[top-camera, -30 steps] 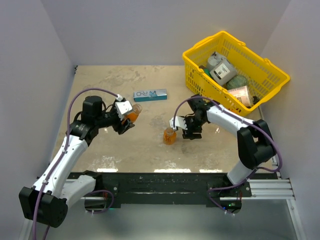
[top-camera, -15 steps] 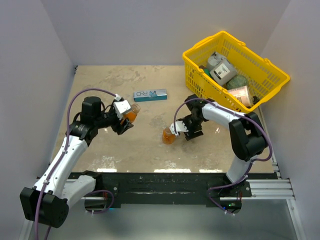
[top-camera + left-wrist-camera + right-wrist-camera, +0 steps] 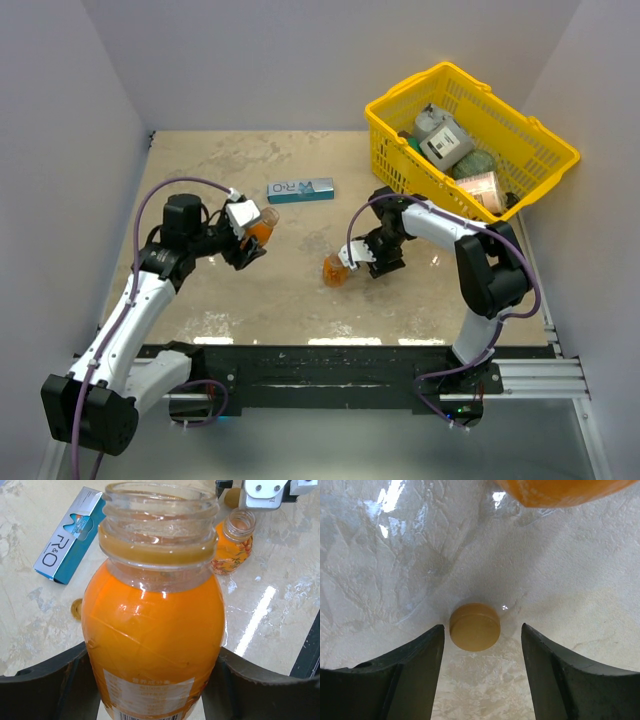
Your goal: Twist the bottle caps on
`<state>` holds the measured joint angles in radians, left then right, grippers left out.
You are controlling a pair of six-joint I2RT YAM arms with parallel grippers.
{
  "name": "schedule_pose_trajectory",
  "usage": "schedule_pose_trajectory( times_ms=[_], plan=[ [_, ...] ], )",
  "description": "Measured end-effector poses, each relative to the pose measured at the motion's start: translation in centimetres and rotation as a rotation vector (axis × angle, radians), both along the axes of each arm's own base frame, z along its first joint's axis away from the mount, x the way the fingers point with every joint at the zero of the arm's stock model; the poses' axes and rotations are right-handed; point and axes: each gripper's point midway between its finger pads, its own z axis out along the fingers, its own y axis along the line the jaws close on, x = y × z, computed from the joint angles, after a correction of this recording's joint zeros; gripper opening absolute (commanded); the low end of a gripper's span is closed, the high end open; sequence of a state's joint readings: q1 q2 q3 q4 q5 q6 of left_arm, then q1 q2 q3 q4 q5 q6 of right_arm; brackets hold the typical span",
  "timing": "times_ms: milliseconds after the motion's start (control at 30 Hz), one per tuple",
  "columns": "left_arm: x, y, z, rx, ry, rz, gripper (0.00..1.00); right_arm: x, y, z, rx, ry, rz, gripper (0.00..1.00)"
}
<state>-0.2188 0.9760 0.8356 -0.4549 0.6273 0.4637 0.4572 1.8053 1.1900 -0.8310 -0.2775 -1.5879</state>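
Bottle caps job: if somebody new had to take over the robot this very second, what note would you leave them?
Left hand: shut on an open orange bottle, held up off the table.
Right hand: open, low over the table, one finger on either side of a bottle cap, not yet gripping it.
Second bottle: on the table beside the right hand, also uncapped.
Second cap: flat on the table near the blue R&O box.
Done: neither bottle is capped.
Left: pick up each cap and screw it onto a bottle.
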Motion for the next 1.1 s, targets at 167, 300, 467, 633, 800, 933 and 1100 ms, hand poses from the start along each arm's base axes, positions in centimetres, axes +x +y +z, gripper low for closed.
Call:
schedule_pose_trajectory(
  times_ms=[167, 300, 467, 633, 800, 933, 1100],
  plan=[
    [0.1, 0.0, 0.1, -0.004, -0.005, 0.002, 0.00, -0.6, -0.4, 0.0, -0.005, 0.035, -0.036, 0.68],
    [0.0, 0.0, -0.4, -0.012, 0.007, 0.005, 0.00, -0.7, -0.5, 0.3, -0.007, 0.047, -0.063, 0.68],
    [0.0, -0.1, -0.3, -0.024, 0.009, 0.002, 0.00, -0.5, -0.4, 0.6, -0.004, 0.046, -0.083, 0.68],
    [0.0, -0.2, -0.3, -0.028, 0.014, 0.002, 0.00, -0.5, -0.6, 0.6, -0.011, 0.039, -0.074, 0.68],
    [0.0, -0.2, -0.3, -0.028, 0.015, 0.002, 0.00, -0.9, -1.3, 0.1, -0.033, 0.044, -0.064, 0.68],
    [0.0, -0.1, -0.3, -0.028, 0.015, 0.003, 0.00, -0.7, -1.6, 0.0, -0.043, 0.040, -0.071, 0.67],
    [0.0, 0.0, -0.2, -0.032, 0.016, 0.011, 0.00, -0.7, -1.7, 0.0, -0.043, 0.041, -0.075, 0.67]
  ],
)
